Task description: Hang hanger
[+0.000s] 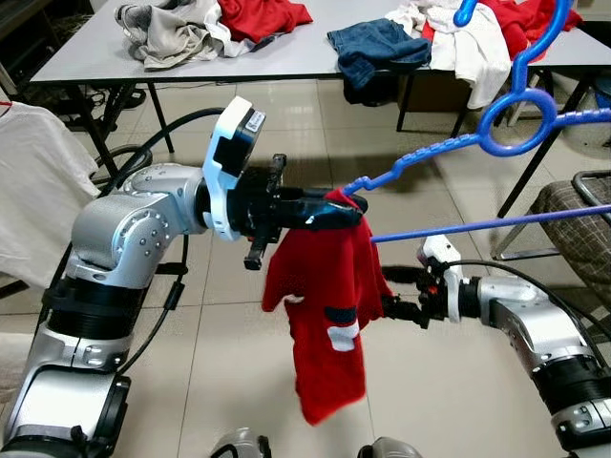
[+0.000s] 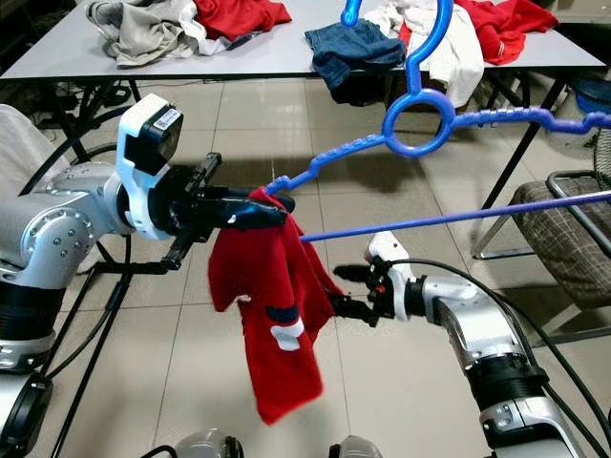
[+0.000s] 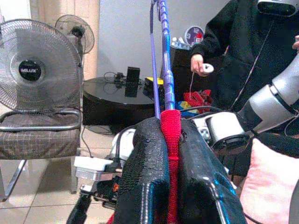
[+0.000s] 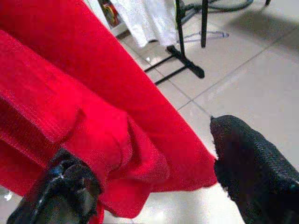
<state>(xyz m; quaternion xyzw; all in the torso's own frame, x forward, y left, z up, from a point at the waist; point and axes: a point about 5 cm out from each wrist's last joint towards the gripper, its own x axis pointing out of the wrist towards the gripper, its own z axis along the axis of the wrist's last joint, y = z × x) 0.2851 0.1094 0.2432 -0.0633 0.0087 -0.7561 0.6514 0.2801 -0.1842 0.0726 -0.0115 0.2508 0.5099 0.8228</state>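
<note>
Left tool: fingers pressed together, clamped on the top of the red garment where it wraps the end of the blue hanger. In the left wrist view the two black fingers squeeze a red strip of cloth between them, with the hanger's blue rods rising straight out of the grip.

Right tool: fingers apart, at the garment's right edge, low beside the hanging cloth. In the right wrist view one finger touches the folded red fabric and the other stands clear of it over the floor tiles; the cloth lies between them but is not pinched.

Blue hanger: held in the air above the floor, tilted, its ring and hook up toward the tabletop, its left arm end buried in the garment at the left tool, its lower bar running off to the right.

Red garment: hangs limp from the hanger's end, draping down between the two arms, with a white and dark patch on the front.

Tabletop: grey, behind the arms, carrying heaps of clothes, among them blue jeans, a white piece and red pieces.

Surroundings: a checked chair at the right; a person in dark clothing and a standing fan in the left wrist view.
</note>
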